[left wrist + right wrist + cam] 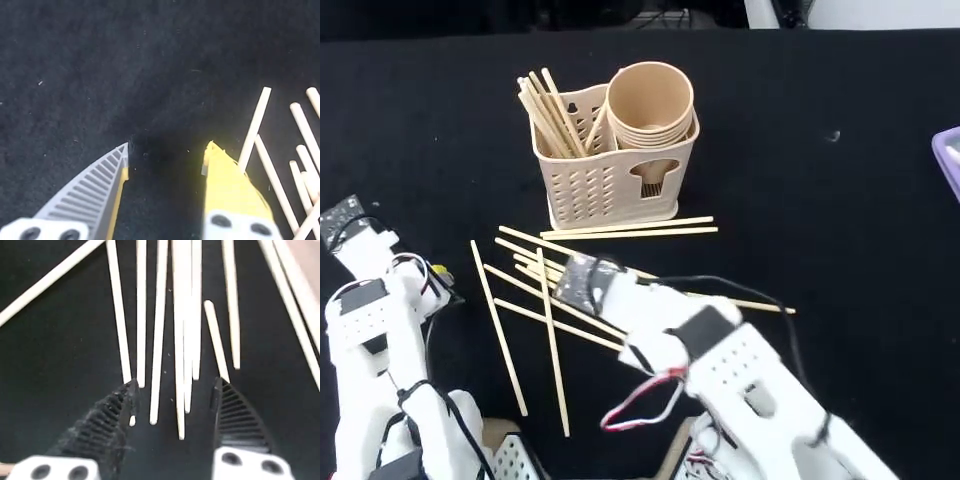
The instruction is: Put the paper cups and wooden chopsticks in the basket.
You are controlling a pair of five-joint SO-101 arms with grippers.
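A beige perforated basket stands at the back middle of the black table. Stacked paper cups sit in its right compartment and several wooden chopsticks lean in its left one. More chopsticks lie scattered in front of it. My right gripper hangs low over this pile, open, with several chopsticks running between its fingers. My left gripper is open above bare cloth at the left, with chopstick ends just beside its yellow finger.
Two chopsticks lie parallel right against the basket's front. A purple object pokes in at the right edge. Bare black cloth spreads right of the basket and behind it.
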